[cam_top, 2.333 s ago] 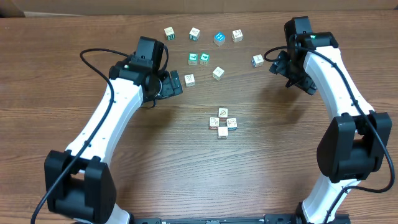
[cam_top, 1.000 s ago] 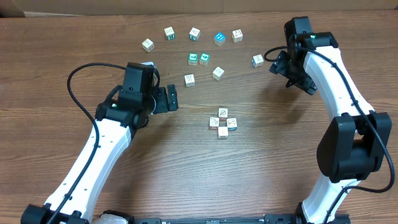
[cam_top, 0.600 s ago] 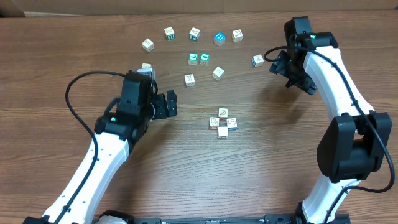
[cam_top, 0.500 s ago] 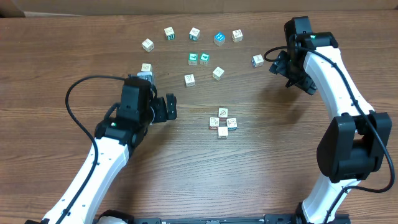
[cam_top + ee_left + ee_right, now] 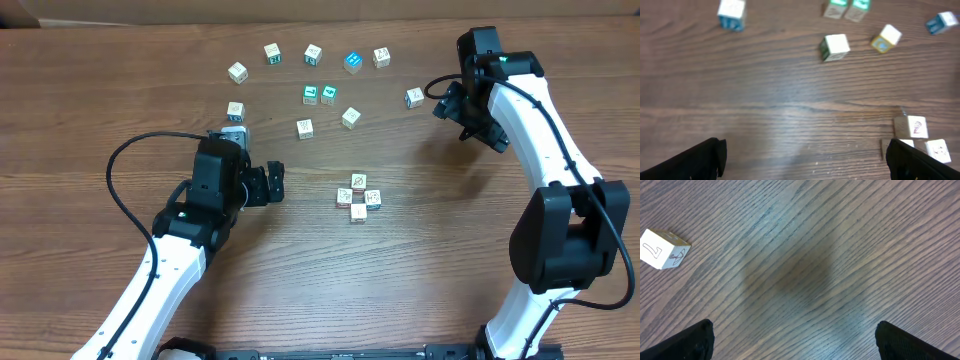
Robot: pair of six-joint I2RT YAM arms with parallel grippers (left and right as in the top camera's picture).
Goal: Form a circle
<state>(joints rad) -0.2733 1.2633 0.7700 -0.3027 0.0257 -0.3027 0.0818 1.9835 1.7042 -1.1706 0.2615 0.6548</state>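
Observation:
The circle [image 5: 358, 198] is a tight ring of small whitish printed cubes at the table's middle. My left gripper [image 5: 272, 182] stands open to its left, well apart, with nothing between its jaws. In the left wrist view the ring's cubes [image 5: 911, 126] show by the right fingertip [image 5: 912, 160] of the open left gripper [image 5: 805, 152]. My right gripper [image 5: 468, 120] hovers open and empty at the far right, above bare wood. The right wrist view has the open right gripper [image 5: 795, 332] and one loose cube [image 5: 662, 249] at the left.
Several loose cubes lie across the far side, among them a whitish one [image 5: 305, 128], a teal pair [image 5: 320, 94], a blue one [image 5: 352, 61] and one near the right arm [image 5: 415, 97]. Another cube [image 5: 235, 110] lies just beyond the left wrist.
My left arm has drawn back toward the near edge, uncovering a cube behind it, its gripper still open. The right arm and the ring have not moved.

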